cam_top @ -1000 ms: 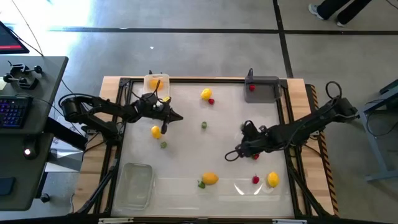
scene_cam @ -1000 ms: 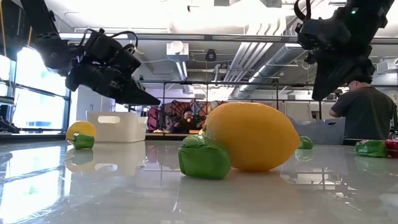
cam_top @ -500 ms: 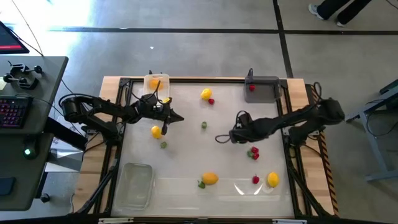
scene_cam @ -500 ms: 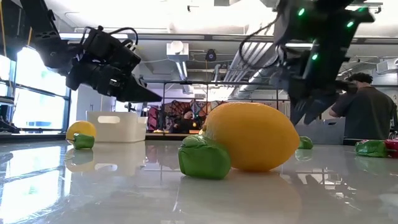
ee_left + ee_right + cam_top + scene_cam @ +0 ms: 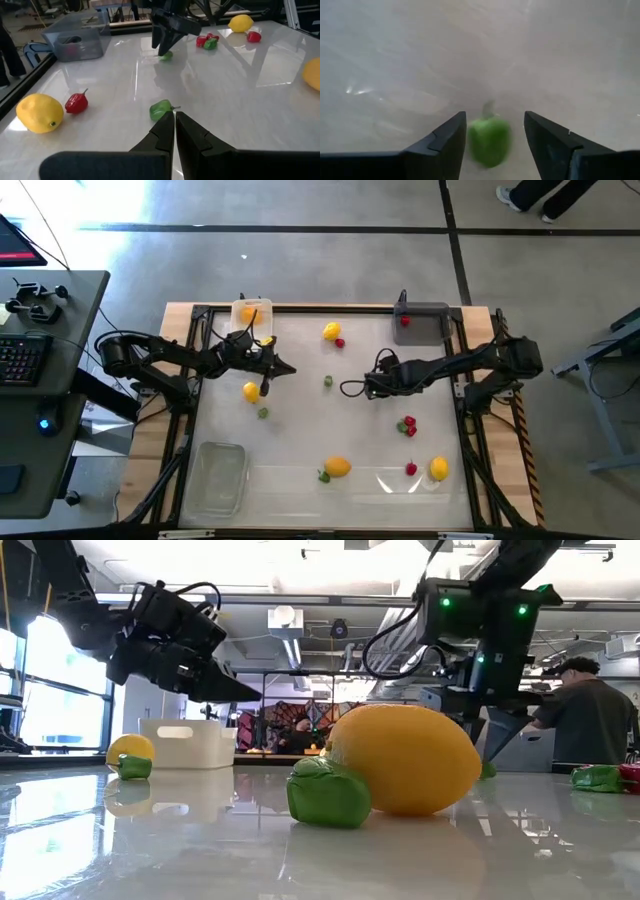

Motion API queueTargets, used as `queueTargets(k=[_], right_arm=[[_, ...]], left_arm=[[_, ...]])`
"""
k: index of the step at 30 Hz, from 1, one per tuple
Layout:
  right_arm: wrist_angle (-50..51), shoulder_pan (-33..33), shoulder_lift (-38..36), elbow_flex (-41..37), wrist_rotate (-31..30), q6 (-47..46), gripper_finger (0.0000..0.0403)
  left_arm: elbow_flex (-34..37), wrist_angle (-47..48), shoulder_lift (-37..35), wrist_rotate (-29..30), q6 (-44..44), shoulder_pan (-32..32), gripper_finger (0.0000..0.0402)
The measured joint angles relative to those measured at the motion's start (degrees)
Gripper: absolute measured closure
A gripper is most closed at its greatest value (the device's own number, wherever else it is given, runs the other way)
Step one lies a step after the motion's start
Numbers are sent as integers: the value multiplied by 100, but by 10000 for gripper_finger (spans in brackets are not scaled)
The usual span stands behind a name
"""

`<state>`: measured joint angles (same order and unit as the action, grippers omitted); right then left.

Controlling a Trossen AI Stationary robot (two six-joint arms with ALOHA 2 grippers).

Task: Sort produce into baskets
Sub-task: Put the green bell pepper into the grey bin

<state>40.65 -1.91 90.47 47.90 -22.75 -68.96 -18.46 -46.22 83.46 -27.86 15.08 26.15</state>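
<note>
We saw a small green pepper (image 5: 489,140) lying on the white counter (image 5: 300,420), near its middle. The right tool (image 5: 492,135) stood wide, one finger on each side. The left tool (image 5: 174,131) hovered closed near the white tray (image 5: 252,314)

The worktop (image 5: 300,420) is glossy white inside a pale wood frame (image 5: 180,315). On it lie yellow lemons (image 5: 338,467), red peppers (image 5: 410,469) and small green peppers (image 5: 489,141). The trays are white (image 5: 251,313), dark grey (image 5: 425,323) and clear (image 5: 216,478); both arms are black.
</note>
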Motion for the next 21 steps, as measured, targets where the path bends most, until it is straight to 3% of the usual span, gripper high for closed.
queueTargets(k=[12, 21], right_arm=[[53, -36, 177, 0, 209, 358, 224], [236, -30, -372, 0, 565, 2384, 219]], left_arm=[[0, 505, 0, -2, -299, 0, 397], [0, 743, 0, -4, -277, 0, 397]])
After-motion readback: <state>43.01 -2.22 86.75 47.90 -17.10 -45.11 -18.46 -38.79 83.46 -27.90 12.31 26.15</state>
